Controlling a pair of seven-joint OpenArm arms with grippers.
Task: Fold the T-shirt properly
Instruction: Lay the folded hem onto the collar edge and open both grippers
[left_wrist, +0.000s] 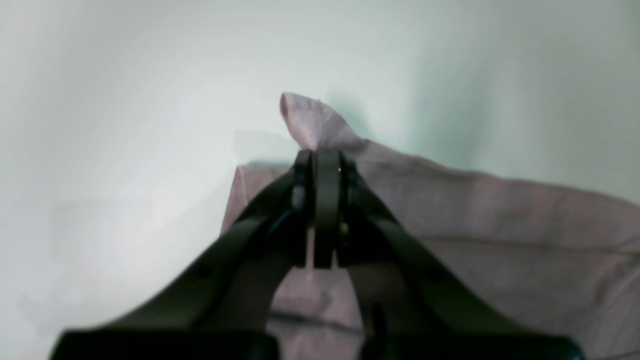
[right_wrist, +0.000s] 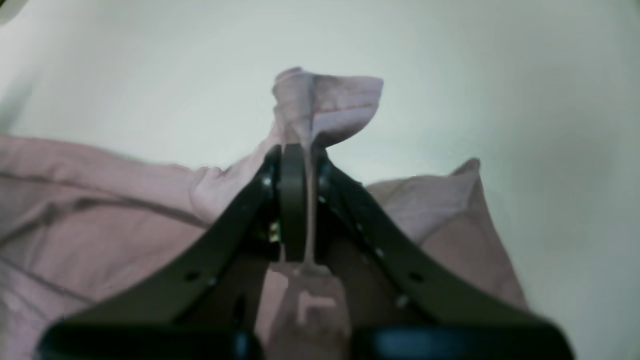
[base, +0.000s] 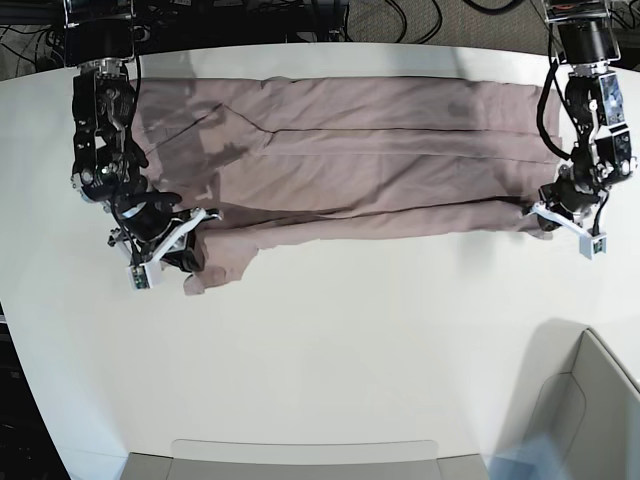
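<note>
on the left of the base view, the right gripper (base: 185, 243) is clamped on the near left corner of the t-shirt (base: 350, 150), where a short flap of mauve cloth hangs down toward the camera past the garment's lower edge. the right wrist view shows its dark jaws pressed together with a bunched tuft of the pink fabric (right_wrist: 320, 102) standing up out of the pinch, and more wrinkled cloth spreading away to either side beneath the right gripper (right_wrist: 299, 150).

across the middle, the t-shirt lies stretched in a long horizontal band over the far half of the white table (base: 330, 340), close to the far edge, with lengthwise creases and a folded layer running along its span. its near edge sags slightly between the two arms. the front half of the table is bare white surface.

on the right of the base view, the left gripper (base: 543, 212) pinches the near right corner of the garment. the left wrist view shows its jaws closed tight on a small peak of pink cloth (left_wrist: 310, 122) that pokes out past the tips of the left gripper (left_wrist: 324, 152), with the rest of the shirt trailing off to the right of that view.

a grey bin (base: 585, 420) sits at the near right corner, and a pale tray edge (base: 305, 450) runs along the bottom. dark cables (base: 400, 18) lie beyond the table's far edge.
</note>
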